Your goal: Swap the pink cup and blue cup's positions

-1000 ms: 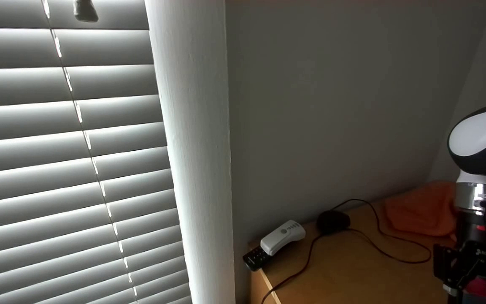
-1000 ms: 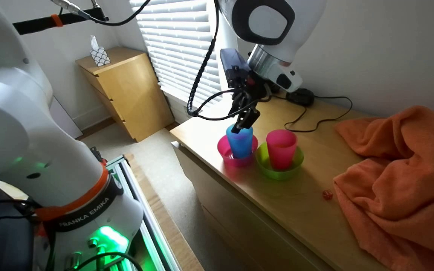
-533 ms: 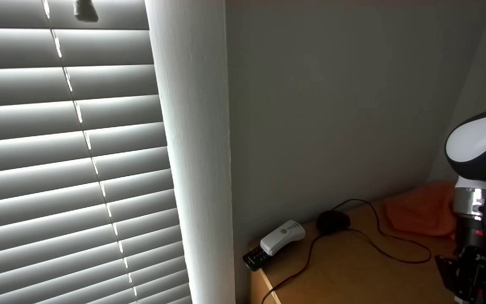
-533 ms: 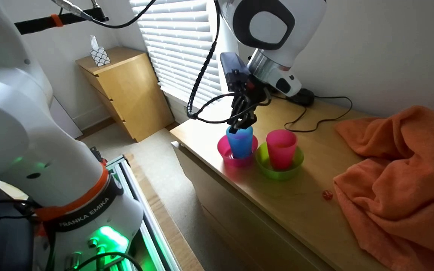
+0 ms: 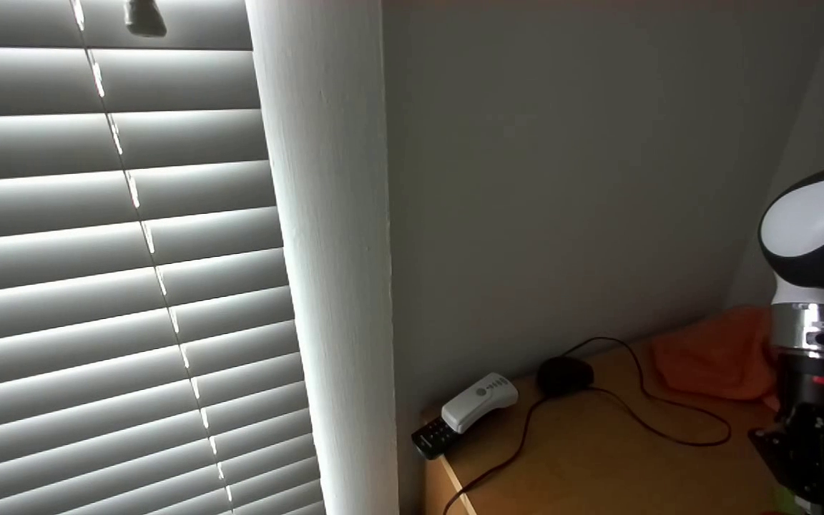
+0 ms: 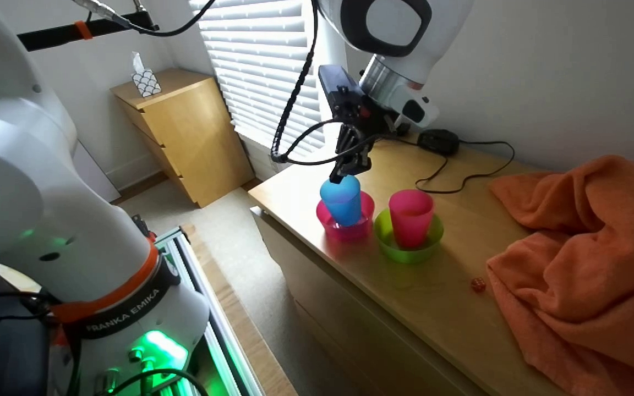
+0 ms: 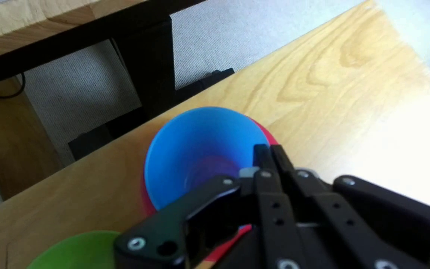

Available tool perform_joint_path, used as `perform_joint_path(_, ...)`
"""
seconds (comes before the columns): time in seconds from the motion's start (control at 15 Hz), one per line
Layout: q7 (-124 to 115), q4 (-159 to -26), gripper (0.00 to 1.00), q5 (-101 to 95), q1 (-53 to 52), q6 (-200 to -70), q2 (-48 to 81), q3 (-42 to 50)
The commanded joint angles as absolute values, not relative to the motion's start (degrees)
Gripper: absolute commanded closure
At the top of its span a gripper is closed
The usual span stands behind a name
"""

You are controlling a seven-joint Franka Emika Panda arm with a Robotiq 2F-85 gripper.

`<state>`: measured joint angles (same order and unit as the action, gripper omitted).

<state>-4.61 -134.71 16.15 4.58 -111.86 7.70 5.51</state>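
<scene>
The blue cup (image 6: pixel 344 206) leans inside the pink bowl (image 6: pixel 344 235); whether its base touches the bowl's floor I cannot tell. My gripper (image 7: pixel 268 146) is shut on the blue cup's rim, one finger inside the cup's mouth and one outside, seen in the wrist view. The pink cup (image 6: pixel 410 220) stands upright in the green bowl (image 6: pixel 405 256), just beside the pink bowl. In an exterior view only part of the gripper (image 5: pixel 798 468) shows at the lower right edge, and both cups are out of view there.
A crumpled orange cloth (image 6: pixel 597 264) covers the right of the dresser top, with a small red die (image 6: pixel 478 284) by its edge. A black computer mouse (image 6: pixel 439 142) with a cord lies near the wall. Two remotes (image 5: pixel 480 403) rest at a dresser corner.
The fingers have come together on the blue cup's rim. After dipping slightly, the arm has risen; the blue cup has gone from upright to tilted, up and leftward, and the pink bowl has shifted slightly.
</scene>
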Motion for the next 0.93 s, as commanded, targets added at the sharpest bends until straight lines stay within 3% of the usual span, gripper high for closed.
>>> perform_joint_path(0.0,-7.1,-134.7,0.99,12.8,4.1,-106.9,2.6,5.1)
perform_joint_path(0.87,-4.4,-127.2,0.99,23.2,5.2,-112.0,6.3,5.2)
